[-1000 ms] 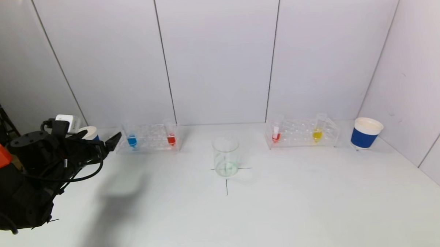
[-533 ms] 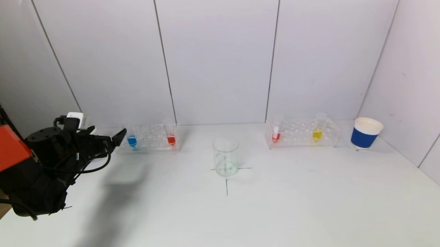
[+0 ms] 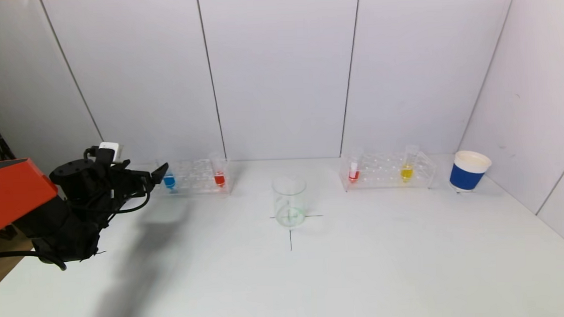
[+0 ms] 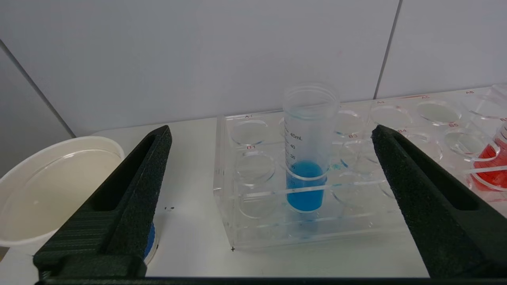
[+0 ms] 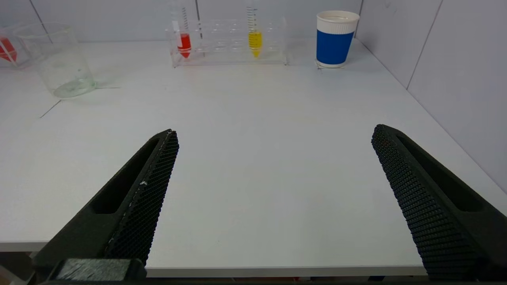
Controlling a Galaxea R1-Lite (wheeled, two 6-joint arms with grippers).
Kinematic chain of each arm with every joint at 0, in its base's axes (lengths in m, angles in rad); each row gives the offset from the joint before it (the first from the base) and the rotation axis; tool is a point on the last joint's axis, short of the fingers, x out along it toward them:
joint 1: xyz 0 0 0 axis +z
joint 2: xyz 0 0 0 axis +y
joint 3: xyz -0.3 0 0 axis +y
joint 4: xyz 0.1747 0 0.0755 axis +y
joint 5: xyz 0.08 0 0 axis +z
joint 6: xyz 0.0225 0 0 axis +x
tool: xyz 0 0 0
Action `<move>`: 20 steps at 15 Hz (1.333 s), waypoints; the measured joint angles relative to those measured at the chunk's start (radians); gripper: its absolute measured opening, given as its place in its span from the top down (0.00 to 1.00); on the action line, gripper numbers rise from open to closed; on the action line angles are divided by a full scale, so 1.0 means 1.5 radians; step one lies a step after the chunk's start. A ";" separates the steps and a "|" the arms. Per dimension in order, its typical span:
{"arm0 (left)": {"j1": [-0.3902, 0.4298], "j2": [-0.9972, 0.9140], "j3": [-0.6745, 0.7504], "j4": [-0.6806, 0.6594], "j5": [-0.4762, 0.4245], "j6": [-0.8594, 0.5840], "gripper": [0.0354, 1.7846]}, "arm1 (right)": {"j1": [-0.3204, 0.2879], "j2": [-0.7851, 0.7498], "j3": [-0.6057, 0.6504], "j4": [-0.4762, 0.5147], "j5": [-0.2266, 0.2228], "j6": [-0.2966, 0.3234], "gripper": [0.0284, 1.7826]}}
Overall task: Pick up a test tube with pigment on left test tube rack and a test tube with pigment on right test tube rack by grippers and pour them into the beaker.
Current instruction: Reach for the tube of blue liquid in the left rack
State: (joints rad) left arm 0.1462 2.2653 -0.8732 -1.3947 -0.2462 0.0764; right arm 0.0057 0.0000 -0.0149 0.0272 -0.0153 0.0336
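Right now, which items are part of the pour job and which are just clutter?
In the job:
- left rack with blue tube and red tube
- right rack with red tube and yellow tube
- beaker
- left tool, open, facing the blue tube
- right tool, open, over the table's near edge

Lying about:
- blue paper cup
- white cup beside left rack

Left end effector [image 4: 269,158] hangs over the bench [image 3: 286,280], the left rack [image 4: 317,190] just ahead of its tips. One tube [image 4: 307,158] stands upright in that rack, dead ahead between the fingers; another tube [image 4: 493,166] sits further right. A cup [image 4: 51,190] stands beside the left finger. The beaker [image 3: 289,201] lies well off to its right, a second rack [image 3: 388,171] beyond.
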 joint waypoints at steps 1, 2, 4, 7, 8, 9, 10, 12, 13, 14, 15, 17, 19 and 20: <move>0.000 0.004 -0.007 0.002 0.000 0.000 0.01 | 0.000 0.000 0.000 0.000 0.000 0.000 0.01; -0.001 0.008 -0.012 0.002 0.000 0.000 0.01 | 0.000 0.000 0.000 0.000 0.000 0.000 0.01; -0.003 0.015 -0.020 0.003 0.000 0.000 0.01 | 0.000 0.000 0.000 0.000 0.000 0.000 0.01; -0.006 0.023 -0.029 0.007 0.001 -0.001 0.01 | 0.000 0.000 0.000 0.000 0.000 0.000 0.01; -0.006 0.024 -0.032 0.007 0.000 0.000 0.01 | 0.000 0.000 0.000 0.000 0.000 0.000 0.01; -0.007 0.025 -0.033 0.007 0.001 0.000 0.01 | 0.000 0.000 0.000 0.000 0.000 0.000 0.01; -0.008 0.026 -0.034 0.008 0.001 0.000 0.01 | 0.000 0.000 0.000 0.000 0.000 0.000 0.01; -0.010 0.027 -0.034 0.008 0.003 0.000 0.01 | 0.000 0.000 0.000 0.000 0.000 0.000 0.01; -0.012 0.027 -0.034 0.008 0.003 0.000 0.01 | 0.000 0.000 0.000 0.000 0.000 0.000 0.01; -0.013 0.027 -0.035 0.008 0.003 0.000 0.01 | 0.000 0.000 0.000 0.000 0.000 0.000 0.01; -0.013 0.027 -0.035 0.008 0.003 0.000 0.01 | 0.000 0.000 0.000 0.000 0.000 0.000 0.01; -0.017 0.027 -0.035 0.008 0.004 0.000 0.01 | 0.000 0.000 0.000 0.000 0.000 0.000 0.01; -0.022 0.027 -0.036 0.008 0.003 -0.001 0.01 | 0.000 0.000 0.000 0.000 0.000 0.000 0.01; -0.025 0.028 -0.040 0.008 0.005 0.000 0.01 | 0.000 0.000 0.000 0.000 0.000 0.000 0.01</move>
State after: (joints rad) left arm 0.1087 2.3068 -0.9336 -1.3821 -0.2394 0.0764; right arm 0.0057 0.0000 -0.0149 0.0272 -0.0153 0.0336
